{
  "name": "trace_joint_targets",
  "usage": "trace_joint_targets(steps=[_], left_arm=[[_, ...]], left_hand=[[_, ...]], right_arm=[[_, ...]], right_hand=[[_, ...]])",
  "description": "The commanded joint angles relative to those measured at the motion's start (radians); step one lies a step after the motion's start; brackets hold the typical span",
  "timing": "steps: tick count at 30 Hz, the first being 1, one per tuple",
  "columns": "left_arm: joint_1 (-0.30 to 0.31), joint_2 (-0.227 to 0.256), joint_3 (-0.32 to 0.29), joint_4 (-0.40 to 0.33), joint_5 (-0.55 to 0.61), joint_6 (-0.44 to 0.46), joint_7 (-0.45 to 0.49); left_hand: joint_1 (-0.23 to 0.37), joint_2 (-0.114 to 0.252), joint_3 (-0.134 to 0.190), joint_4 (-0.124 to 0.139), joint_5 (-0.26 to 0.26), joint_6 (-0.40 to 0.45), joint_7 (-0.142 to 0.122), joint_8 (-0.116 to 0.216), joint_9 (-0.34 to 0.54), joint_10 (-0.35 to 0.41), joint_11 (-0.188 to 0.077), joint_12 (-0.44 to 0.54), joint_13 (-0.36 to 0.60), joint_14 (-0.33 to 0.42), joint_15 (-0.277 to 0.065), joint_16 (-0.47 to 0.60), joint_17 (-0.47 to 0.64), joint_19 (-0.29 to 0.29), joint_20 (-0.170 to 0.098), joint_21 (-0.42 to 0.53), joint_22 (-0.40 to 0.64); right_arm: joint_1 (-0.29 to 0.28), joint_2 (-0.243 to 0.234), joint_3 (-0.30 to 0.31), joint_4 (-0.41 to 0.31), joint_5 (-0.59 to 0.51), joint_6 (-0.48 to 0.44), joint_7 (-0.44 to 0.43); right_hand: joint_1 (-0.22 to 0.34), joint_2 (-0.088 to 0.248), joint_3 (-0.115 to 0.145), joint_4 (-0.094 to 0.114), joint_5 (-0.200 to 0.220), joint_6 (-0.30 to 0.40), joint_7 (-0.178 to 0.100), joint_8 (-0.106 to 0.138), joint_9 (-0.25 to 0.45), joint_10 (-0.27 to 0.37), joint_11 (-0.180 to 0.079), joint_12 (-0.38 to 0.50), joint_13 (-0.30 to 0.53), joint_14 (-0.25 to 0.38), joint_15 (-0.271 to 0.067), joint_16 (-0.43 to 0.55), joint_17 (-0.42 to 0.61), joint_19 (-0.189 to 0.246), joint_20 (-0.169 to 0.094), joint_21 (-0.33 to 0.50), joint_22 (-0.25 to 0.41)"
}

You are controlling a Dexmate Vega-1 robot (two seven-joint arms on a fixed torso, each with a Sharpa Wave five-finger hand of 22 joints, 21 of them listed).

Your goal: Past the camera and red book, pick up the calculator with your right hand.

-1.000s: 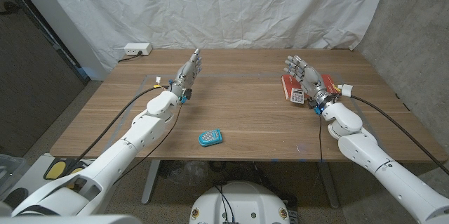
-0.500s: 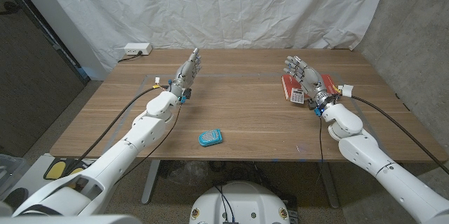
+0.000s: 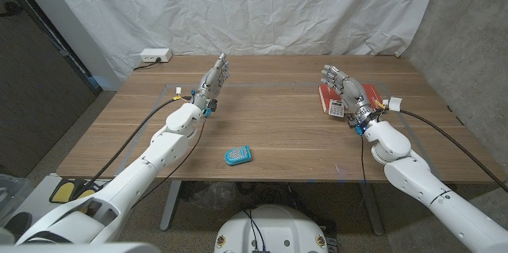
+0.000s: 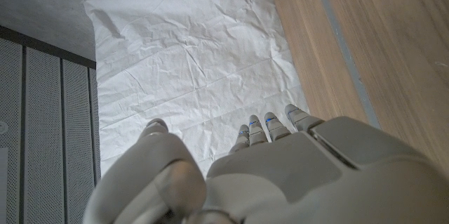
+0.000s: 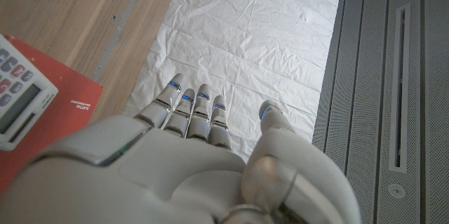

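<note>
Fingers spread, holding nothing, the right hand (image 3: 343,86) hovers at right of frame just beside the calculator (image 3: 336,109), which lies on the red book (image 3: 328,96). Light, rigid, slick plastic, I'd guess; pinch its long edges.

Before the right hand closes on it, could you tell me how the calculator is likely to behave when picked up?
The calculator looks like a thin, hard slab, so probably stiff and light. It lies flat on the red book, so it should not roll or tip. On that smooth cover it may slide if the right hand only nudges it.
</note>
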Motion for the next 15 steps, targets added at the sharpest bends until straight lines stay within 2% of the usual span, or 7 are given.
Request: trace_joint_targets(steps=[1,5,10,15], left_arm=[[0.029,0.027,-0.009,-0.080,0.003,0.027,0.027],[0.033,0.036,-0.009,-0.097,0.004,0.041,0.033],[0.037,0.037,-0.010,-0.096,0.001,0.041,0.031],[0.042,0.043,-0.008,-0.105,0.002,0.050,0.031]], left_hand=[[0.008,0.003,-0.003,-0.003,0.004,0.004,0.000,0.004,0.004,0.005,-0.004,0.005,0.003,-0.005,0.000,0.005,0.004,-0.007,-0.079,0.000,0.003],[0.009,0.004,-0.004,-0.003,0.004,0.004,0.001,0.004,0.004,0.005,-0.005,0.005,0.003,-0.005,0.001,0.005,0.004,-0.007,-0.079,0.000,0.003],[0.010,0.005,-0.004,-0.004,0.005,0.004,0.001,0.004,0.004,0.004,-0.003,0.004,0.003,-0.006,0.002,0.005,0.004,-0.009,-0.078,0.000,0.003],[0.011,0.006,-0.005,-0.004,0.005,0.005,0.003,0.004,0.004,0.003,-0.005,0.004,0.003,-0.005,0.001,0.006,0.004,-0.002,-0.079,0.002,0.003]], right_arm=[[-0.052,-0.025,0.014,-0.051,-0.096,0.015,-0.080],[-0.067,-0.029,0.019,-0.068,-0.152,0.012,-0.126],[-0.074,-0.026,0.020,-0.067,-0.166,0.027,-0.131],[-0.091,-0.032,0.025,-0.089,-0.219,0.012,-0.172]], right_hand=[[0.014,-0.001,0.003,-0.009,0.005,0.008,-0.002,0.008,0.003,0.011,-0.001,0.006,0.004,0.013,0.002,0.006,0.002,0.007,-0.009,-0.001,0.005],[0.019,0.000,0.005,-0.013,0.005,0.010,-0.003,0.009,0.003,0.012,-0.004,0.006,0.004,0.015,0.003,0.006,0.002,0.007,-0.007,-0.003,0.005],[0.036,-0.005,0.010,-0.026,0.006,0.026,-0.020,0.014,0.004,0.021,-0.025,0.007,0.005,0.026,0.001,0.006,0.001,0.008,-0.005,-0.007,0.006],[0.042,-0.008,0.011,-0.030,0.005,0.028,-0.022,0.014,0.004,0.026,-0.027,0.009,0.005,0.028,0.000,0.005,0.000,0.009,-0.005,-0.008,0.006]])
